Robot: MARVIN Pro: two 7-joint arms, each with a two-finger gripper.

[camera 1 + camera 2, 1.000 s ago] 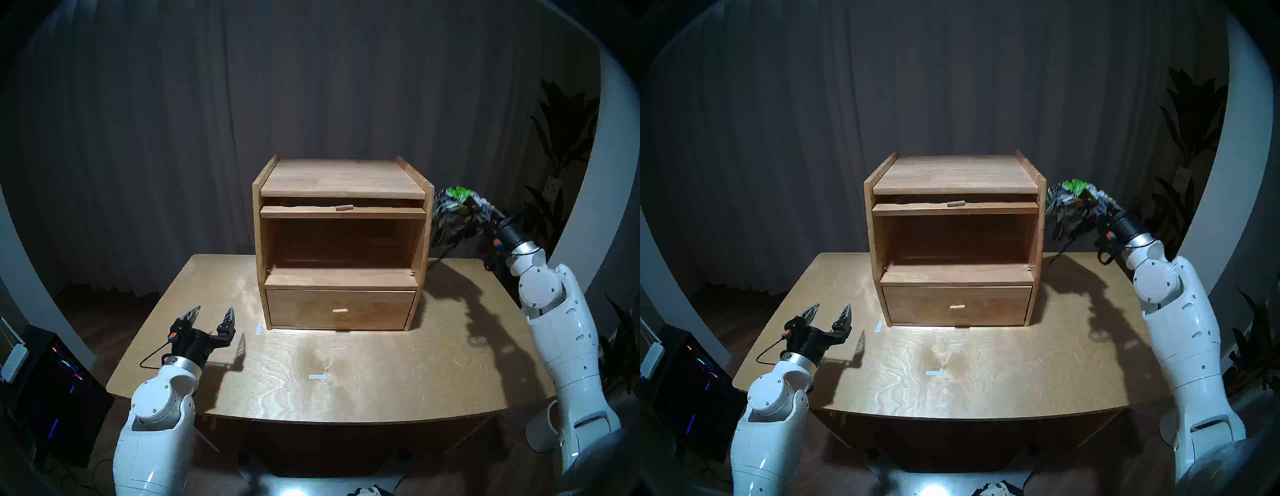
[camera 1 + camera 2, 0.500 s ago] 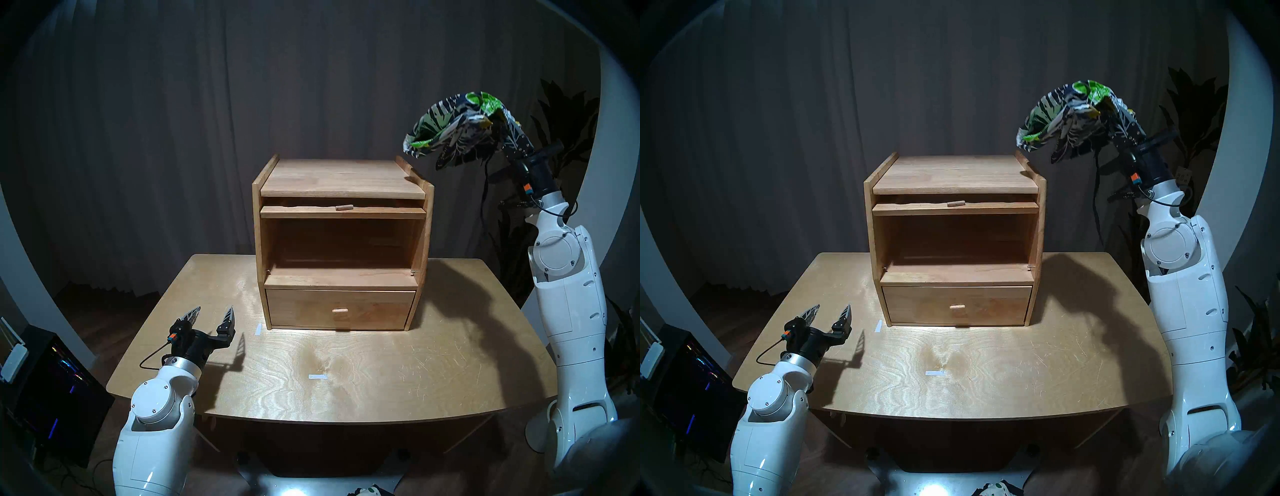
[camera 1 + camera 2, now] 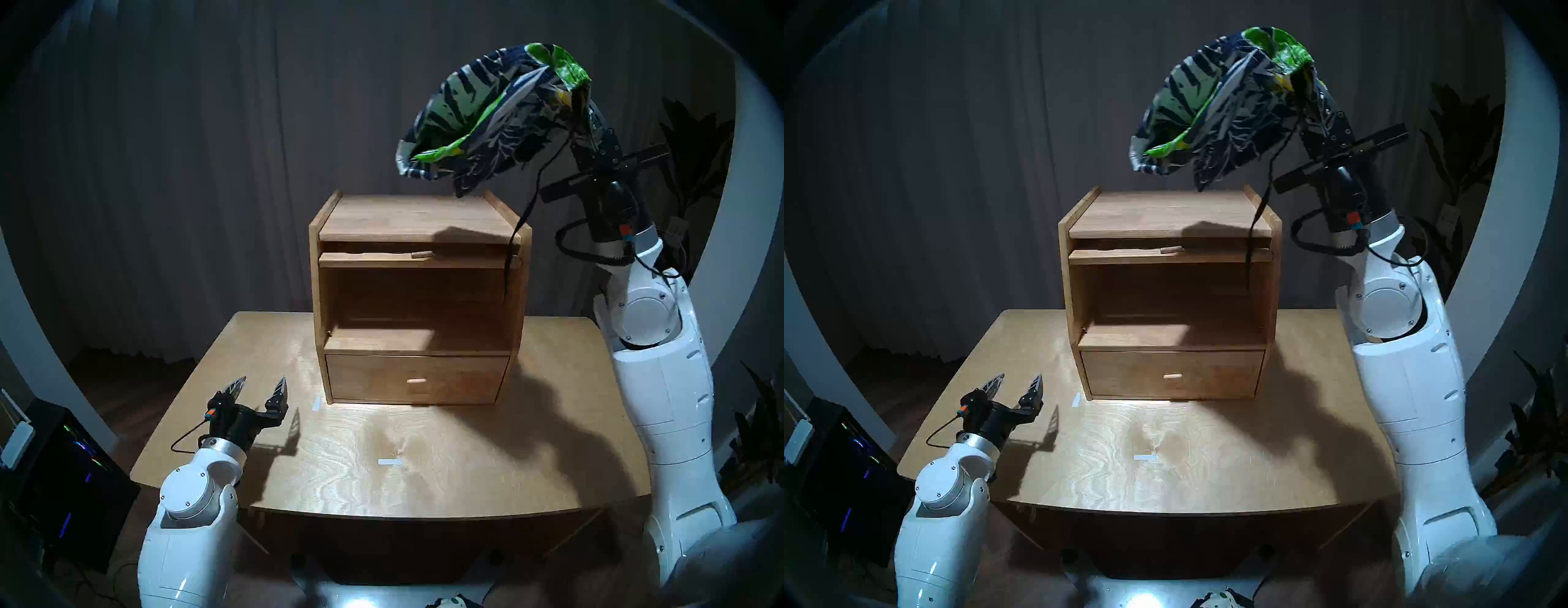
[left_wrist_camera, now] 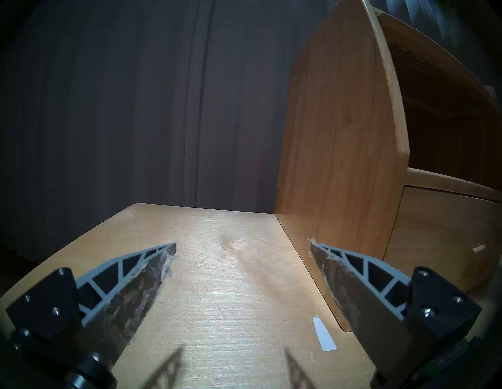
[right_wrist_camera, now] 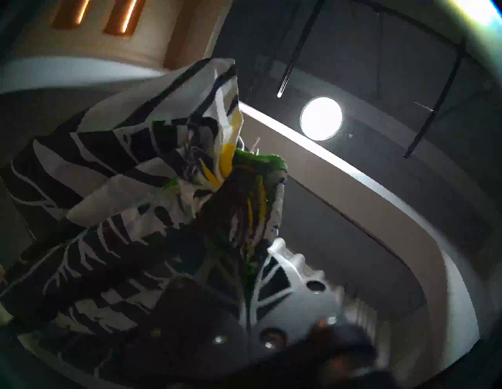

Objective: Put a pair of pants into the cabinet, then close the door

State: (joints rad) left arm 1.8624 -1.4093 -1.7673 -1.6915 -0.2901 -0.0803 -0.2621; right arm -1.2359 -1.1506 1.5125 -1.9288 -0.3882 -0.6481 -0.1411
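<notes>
In the upper right of the head view, the right pincer [image 3: 583, 108] is clamped on the shorts [image 3: 488, 119], which hang above the cabinet [image 3: 418, 297]; its open compartment lies below-left. The left pincer [image 3: 259, 388], lower left, gapes empty.

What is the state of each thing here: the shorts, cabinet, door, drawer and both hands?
Shorts: held up above the cabinet, drawstring hanging.
Cabinet: upper compartment open, empty.
Door: lifted, slid in under the top.
Drawer: shut.
Left hand: open, empty.
Right hand: shut on the shorts.
</notes>
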